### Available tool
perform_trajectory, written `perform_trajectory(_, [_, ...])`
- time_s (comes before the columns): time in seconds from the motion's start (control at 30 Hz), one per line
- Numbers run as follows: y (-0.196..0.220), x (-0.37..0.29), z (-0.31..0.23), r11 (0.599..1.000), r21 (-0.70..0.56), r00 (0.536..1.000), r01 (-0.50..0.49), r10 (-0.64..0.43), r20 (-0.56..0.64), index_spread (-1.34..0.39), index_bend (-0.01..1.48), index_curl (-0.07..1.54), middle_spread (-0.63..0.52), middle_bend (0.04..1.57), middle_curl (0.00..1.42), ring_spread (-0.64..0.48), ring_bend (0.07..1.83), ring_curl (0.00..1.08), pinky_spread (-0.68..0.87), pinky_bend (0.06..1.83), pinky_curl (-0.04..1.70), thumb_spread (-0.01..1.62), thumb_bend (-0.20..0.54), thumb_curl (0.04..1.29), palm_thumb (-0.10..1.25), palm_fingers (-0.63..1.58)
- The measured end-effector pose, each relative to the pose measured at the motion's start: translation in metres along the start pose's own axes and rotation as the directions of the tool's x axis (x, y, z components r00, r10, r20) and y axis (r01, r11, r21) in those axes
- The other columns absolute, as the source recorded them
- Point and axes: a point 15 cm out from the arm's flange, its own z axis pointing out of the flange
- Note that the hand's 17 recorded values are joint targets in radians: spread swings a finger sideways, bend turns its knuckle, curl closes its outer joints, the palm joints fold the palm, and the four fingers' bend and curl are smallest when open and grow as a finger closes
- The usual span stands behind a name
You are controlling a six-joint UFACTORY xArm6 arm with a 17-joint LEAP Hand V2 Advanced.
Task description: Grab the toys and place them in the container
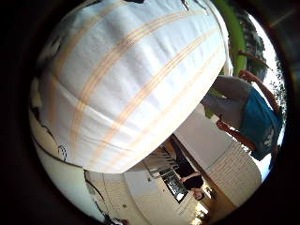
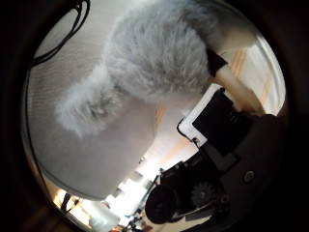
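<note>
A grey fluffy plush toy (image 2: 154, 53) fills much of the thumb side view, close to the palm. One of my right hand's (image 2: 217, 159) white and black fingers (image 2: 227, 116) reaches up beside the toy, and its pale tip lies against the fur. The toy looks held between finger and palm. A white cloth with orange stripes (image 1: 126, 79) fills most of the little finger side view, close below the palm. I cannot make out a container in either view.
A grey fine-textured surface (image 2: 82, 145) lies behind the toy. A pale surface (image 1: 61, 173) borders the striped cloth. A green curved edge (image 1: 234, 33) shows past the cloth. A person in a blue top (image 1: 258, 119) stands in the room beyond.
</note>
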Motion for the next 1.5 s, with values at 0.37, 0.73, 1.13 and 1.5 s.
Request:
perform_trajectory(0.37, [0.062, -0.003, -0.039, 0.996, 0.06, 0.998, -0.063, 0.064, -0.015, -0.68, 0.3, 0.21, -0.21, 1.02, 0.82, -0.02, 1.23, 0.73, 0.34, 1.0, 0.56, 1.1, 0.002, 0.55, 1.02, 1.1])
perform_trajectory(0.73, [0.166, -0.034, -0.104, 0.99, 0.071, 0.993, -0.122, 0.122, 0.006, -0.93, 0.56, 0.3, -0.24, 1.13, 0.99, -0.09, 1.37, 0.81, 0.27, 1.25, 0.84, 1.14, -0.018, 0.62, 1.01, 0.92])
perform_trajectory(1.13, [0.19, -0.11, -0.222, 0.961, 0.274, 1.0, -0.027, 0.027, 0.004, -1.04, 0.72, 0.49, -0.25, 1.21, 1.07, -0.11, 1.45, 0.84, 0.21, 1.35, 1.01, 1.15, -0.017, 0.68, 0.97, 0.83])
perform_trajectory(1.5, [0.097, -0.217, -0.267, 0.951, 0.298, 0.993, 0.076, -0.1, 0.064, -1.07, 0.72, 0.7, -0.24, 1.27, 1.09, -0.11, 1.51, 0.84, 0.17, 1.4, 1.07, 1.15, -0.014, 0.71, 0.97, 0.77])
